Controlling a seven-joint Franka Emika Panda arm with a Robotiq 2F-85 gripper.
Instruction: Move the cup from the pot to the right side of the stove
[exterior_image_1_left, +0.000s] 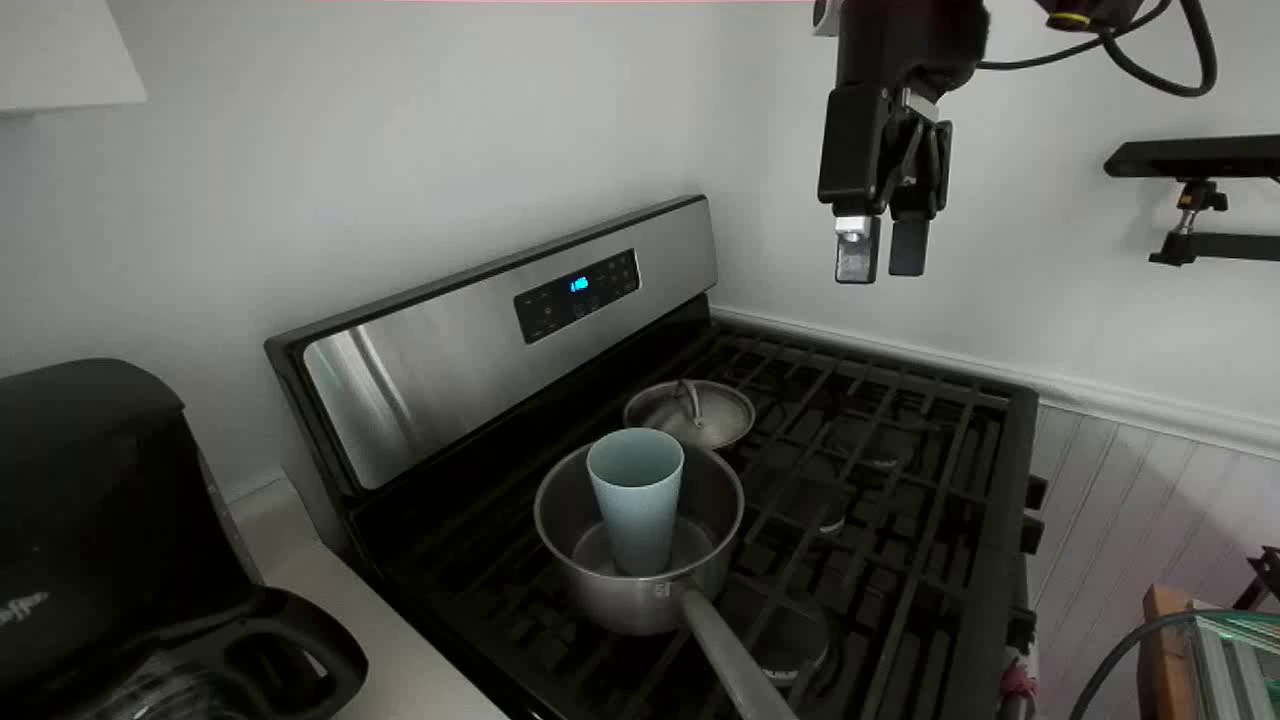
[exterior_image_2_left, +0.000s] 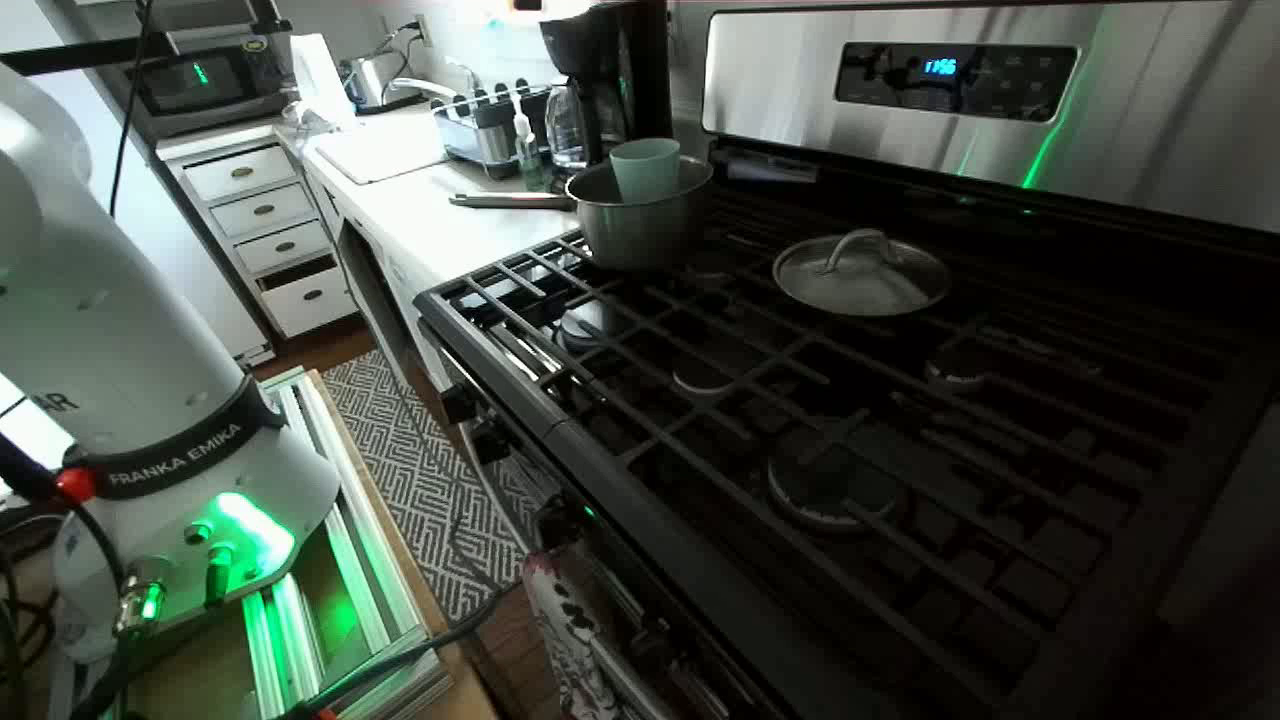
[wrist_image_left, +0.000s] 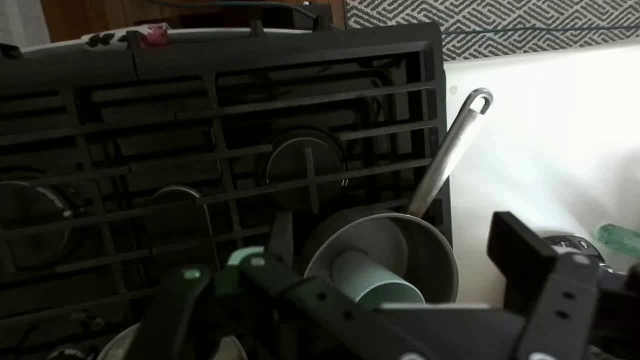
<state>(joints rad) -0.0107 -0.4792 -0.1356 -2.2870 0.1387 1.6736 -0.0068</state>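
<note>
Pincer (wrist_image_left: 401, 237) spread, empty; I judge this pre-grasp: next, lower astride the cup (exterior_image_1_left: 638, 510), its clearance inside the pot (exterior_image_1_left: 622, 605) unclear.

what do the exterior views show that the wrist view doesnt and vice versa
Only the exterior views: the lit blue display of the stove, in both, and the robot base, in an exterior view.
Only the wrist view, plainly: the open loop ending the pot handle.
Shared: the cup inside the pot on the stove, and the lid, partly hidden in the wrist view.
</note>
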